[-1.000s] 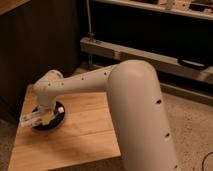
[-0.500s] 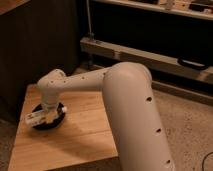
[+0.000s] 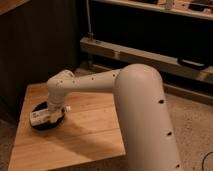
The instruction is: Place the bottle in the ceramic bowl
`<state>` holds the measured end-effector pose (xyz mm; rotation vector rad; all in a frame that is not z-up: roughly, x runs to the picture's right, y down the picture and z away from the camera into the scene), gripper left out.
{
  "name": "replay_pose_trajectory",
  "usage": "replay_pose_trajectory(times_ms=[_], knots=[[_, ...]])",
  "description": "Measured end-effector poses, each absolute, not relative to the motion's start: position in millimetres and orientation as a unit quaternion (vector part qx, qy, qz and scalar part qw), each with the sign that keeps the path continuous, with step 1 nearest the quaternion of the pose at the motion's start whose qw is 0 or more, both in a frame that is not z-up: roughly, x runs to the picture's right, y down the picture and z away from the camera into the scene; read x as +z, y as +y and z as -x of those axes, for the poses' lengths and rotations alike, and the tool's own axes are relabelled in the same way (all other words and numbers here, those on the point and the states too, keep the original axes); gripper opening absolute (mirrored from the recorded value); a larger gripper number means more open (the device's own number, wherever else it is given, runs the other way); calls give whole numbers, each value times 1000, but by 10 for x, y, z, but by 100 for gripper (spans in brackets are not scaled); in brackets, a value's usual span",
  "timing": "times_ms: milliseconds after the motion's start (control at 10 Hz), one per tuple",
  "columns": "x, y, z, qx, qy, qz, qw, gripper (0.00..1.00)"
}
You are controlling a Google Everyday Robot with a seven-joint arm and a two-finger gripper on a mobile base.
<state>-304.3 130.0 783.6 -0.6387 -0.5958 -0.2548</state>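
The gripper (image 3: 51, 111) hangs over the round glossy dark bowl (image 3: 46, 123) on the plank tabletop (image 3: 85, 135), its fingers near the pale plastic bottle (image 3: 44, 116).

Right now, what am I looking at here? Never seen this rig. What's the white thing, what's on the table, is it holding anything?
The big white shape is a robot arm, seen from one camera looking down past it; where the camera is mounted is not known. The arm reaches left over a wooden table. Its gripper is at the far end, low over a dark ceramic bowl near the table's left edge. A small pale bottle with a white cap lies across the bowl, right at the gripper. Whether the gripper is holding it cannot be told. Behind are dark shelves.
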Motion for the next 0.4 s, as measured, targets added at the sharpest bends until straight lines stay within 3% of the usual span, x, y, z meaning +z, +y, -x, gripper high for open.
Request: replay_pose_trajectory(times_ms=[400], knots=[[7875, 1388, 3033, -127, -269, 316, 901, 80]])
